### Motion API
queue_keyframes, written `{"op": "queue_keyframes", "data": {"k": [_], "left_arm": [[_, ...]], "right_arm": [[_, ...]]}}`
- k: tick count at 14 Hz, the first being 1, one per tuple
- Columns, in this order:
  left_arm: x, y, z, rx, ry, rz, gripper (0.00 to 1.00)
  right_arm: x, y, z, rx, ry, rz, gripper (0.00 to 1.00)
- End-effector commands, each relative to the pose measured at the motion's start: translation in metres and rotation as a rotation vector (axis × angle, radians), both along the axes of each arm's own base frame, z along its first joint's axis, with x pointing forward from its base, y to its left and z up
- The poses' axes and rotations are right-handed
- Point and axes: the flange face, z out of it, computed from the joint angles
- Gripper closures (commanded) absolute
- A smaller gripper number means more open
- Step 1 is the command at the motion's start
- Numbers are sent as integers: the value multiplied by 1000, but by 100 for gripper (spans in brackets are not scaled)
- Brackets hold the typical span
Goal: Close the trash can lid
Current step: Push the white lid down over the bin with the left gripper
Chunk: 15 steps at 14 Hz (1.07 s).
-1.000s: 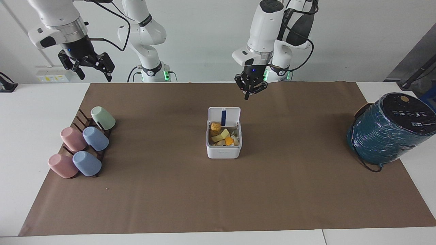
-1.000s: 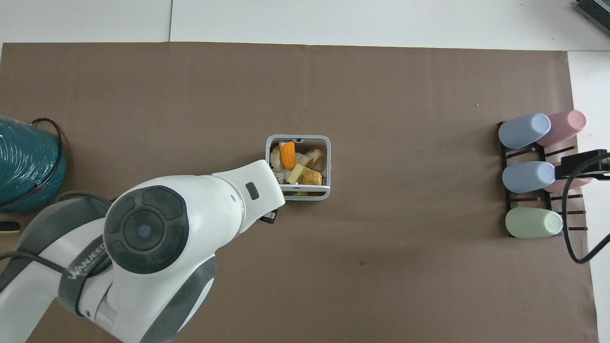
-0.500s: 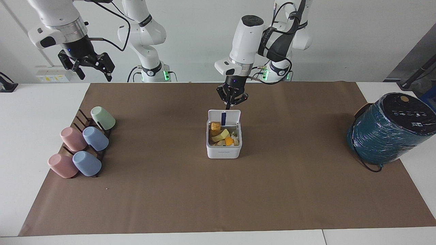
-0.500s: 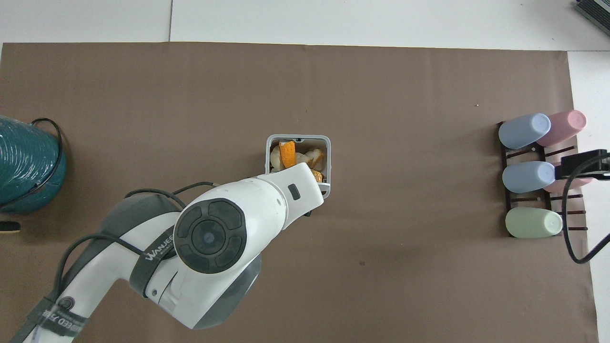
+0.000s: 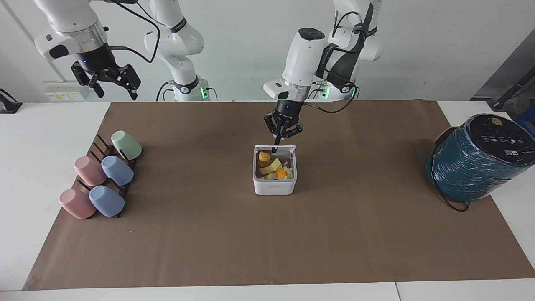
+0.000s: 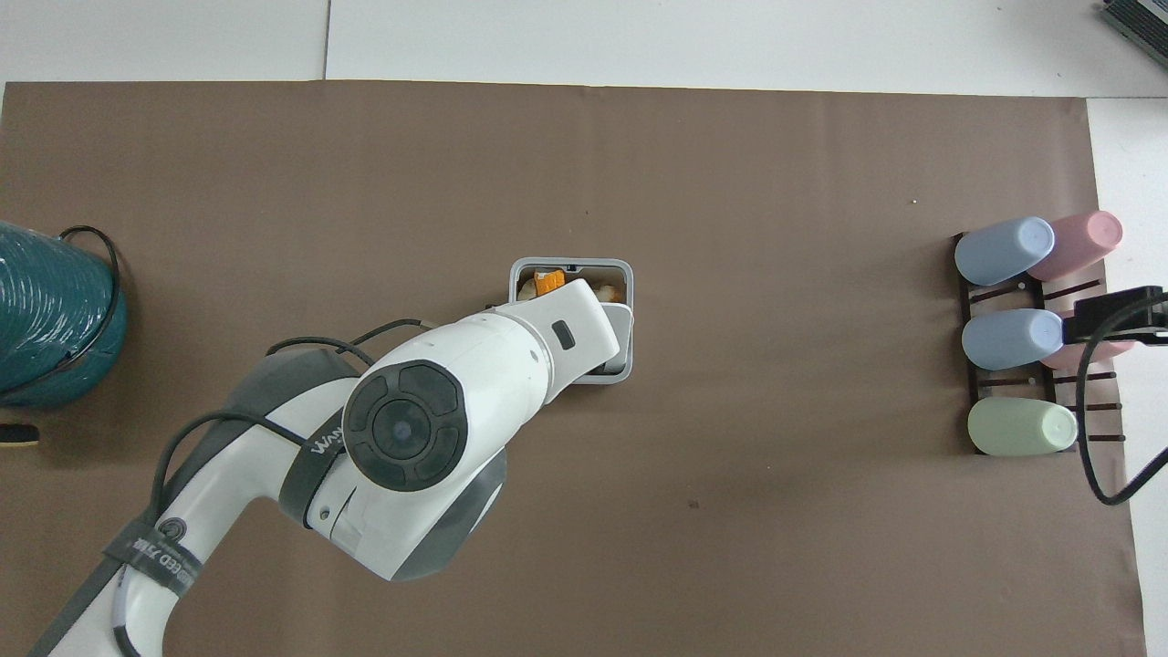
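The white trash can stands in the middle of the brown mat, with food scraps inside. Its lid is hinged on the edge nearer the robots and leans partway over the opening. My left gripper is shut, points down, and its tip touches the lid's top edge. In the overhead view the left arm covers most of the trash can, and part of the lid shows beside the wrist. My right gripper is open and waits high above the right arm's end of the table.
A dark rack with several pastel cups lies toward the right arm's end and also shows in the overhead view. A large teal-wrapped cylinder with a black top lies at the left arm's end.
My left gripper has swung in over the trash can and come down onto the lid. The lid has tipped from upright to leaning over the opening. The right arm has not moved.
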Motion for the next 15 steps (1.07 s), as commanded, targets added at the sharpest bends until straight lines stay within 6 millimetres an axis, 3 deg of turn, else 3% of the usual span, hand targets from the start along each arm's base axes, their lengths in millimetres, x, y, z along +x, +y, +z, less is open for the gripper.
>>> {"op": "queue_keyframes", "data": {"k": [1,3,9,13,15], "left_arm": [[14,3,-10,-19,-23,26,100],[17,2,-20,-22,-26,27,100],[32,-10,-80,-21,-21,30,100],[36,-13,-102,-21,-19,31,100],[35,-15,-103,-16,-12,28,100]], "right_arm": [[-7,0,0,-1,-8,0,0],[-7,0,0,-1,-8,0,0],[-7,0,0,-1,-8,0,0],[-7,0,0,-1,-8,0,0],[-7,0,0,-1,-8,-2,0]]}}
